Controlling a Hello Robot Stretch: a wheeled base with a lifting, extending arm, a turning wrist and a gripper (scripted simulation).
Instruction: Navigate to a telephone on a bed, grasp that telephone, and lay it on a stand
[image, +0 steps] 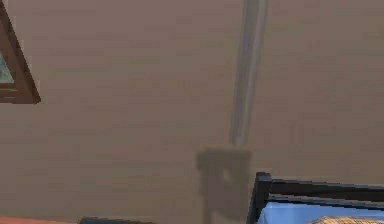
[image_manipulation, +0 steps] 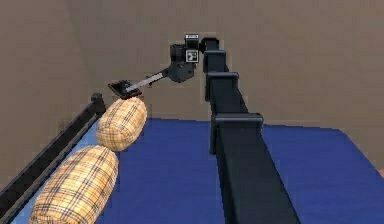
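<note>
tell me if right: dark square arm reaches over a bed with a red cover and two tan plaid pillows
The cover is blue, not red; the arm side view shows it. The dark square arm reaches over it, by two tan plaid pillows.

A bedroom — blue bed (image_manipulation: 335, 165) with two plaid pillows (image_manipulation: 122, 122).

Blue-topped, dark-framed bed (image_manipulation: 170, 165)

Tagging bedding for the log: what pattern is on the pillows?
Tan-and-brown plaid; the pillows show best in the arm side view.
</note>
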